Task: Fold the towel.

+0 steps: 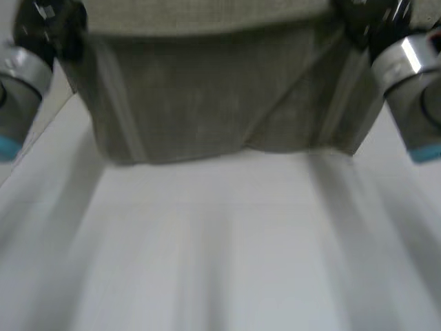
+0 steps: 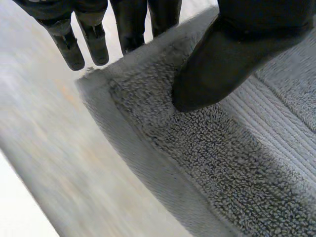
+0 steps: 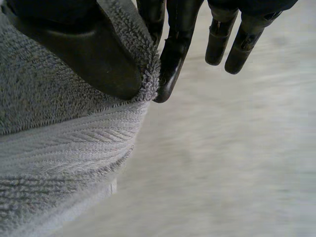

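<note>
1 towel (image 1: 207, 103), grey-green terry, hangs spread between the 2 hands, held up over the 1 white table (image 1: 220, 262). Its lower edge runs across the head view with the table showing below it; whether that edge touches the table cannot be told. 2 paler bands run down the cloth, 1 near each side edge, and 1 slanting crease crosses the part nearer the right hand.

The left hand (image 1: 48, 27) is at the towel's upper left corner and the right hand (image 1: 372, 24) at its upper right corner. Each ends 1 grey arm with a light-blue cap: the left arm (image 1: 17, 89) and the right arm (image 1: 413, 96).

In the left wrist view the left hand (image 2: 237, 49) pinches the towel (image 2: 222, 163). Its thumb presses on the looped pile just inside the hemmed edge, and fingers (image 2: 131, 24) go behind the cloth at that edge. Other fingers of this hand hang straight just off the corner, touching nothing. 1 ribbed band lies beside the thumb.

In the right wrist view the right hand (image 3: 89, 54) pinches likewise. Its thumb lies on the pile at the edge of the towel (image 3: 59, 148), and fingers (image 3: 173, 54) stand against the back of that edge with the cloth between. The remaining fingers hang straight beside them, apart from the cloth. 1 ribbed band runs just past the thumb's tip, and a grey wall lies beyond.
</note>
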Motion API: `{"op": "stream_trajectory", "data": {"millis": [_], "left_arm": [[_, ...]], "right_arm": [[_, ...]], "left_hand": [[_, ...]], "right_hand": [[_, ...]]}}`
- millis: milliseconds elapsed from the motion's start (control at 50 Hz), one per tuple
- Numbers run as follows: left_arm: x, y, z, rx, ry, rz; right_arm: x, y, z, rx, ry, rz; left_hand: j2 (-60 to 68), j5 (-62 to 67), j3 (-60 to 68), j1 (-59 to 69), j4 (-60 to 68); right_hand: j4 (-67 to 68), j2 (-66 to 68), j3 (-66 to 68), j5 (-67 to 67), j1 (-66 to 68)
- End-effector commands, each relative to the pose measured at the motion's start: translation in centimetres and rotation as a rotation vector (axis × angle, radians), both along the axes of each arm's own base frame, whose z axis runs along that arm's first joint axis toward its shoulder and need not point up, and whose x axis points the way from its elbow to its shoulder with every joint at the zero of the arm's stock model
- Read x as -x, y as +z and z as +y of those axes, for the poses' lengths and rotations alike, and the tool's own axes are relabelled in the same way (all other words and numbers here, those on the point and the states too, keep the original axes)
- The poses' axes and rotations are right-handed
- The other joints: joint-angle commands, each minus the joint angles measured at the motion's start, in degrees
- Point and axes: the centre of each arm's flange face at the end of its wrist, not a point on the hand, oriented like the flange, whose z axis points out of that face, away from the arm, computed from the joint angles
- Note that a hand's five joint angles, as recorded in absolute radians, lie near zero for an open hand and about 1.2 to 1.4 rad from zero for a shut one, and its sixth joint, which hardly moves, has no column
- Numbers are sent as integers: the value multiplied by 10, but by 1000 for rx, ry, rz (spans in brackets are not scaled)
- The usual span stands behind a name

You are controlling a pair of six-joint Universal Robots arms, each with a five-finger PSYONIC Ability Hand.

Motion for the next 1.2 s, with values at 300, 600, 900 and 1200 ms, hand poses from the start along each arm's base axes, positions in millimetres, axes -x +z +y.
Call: {"op": "stream_trajectory", "data": {"millis": [300, 600, 900, 1200], "left_arm": [[-1, -46, 35, -58, -140, -18], [-30, -181, 65, -387, -115, -276], [-36, -177, 66, -404, -96, -267], [-47, -176, 60, -409, -60, -259]], "right_arm": [[38, -86, 33, -363, 19, 67], [50, -189, 95, -727, 16, 156], [56, -188, 91, -839, -29, -7], [65, -196, 79, -887, -62, -67]], "left_hand": [[44, 43, -26, 50, -32], [44, 43, -26, 50, -32], [44, 43, -26, 50, -32], [44, 43, -26, 50, -32]], "right_hand": [[-31, 68, -19, 41, 47], [-31, 68, -19, 41, 47], [-31, -232, -19, -260, -253], [-31, -219, -19, -246, -240]]}}
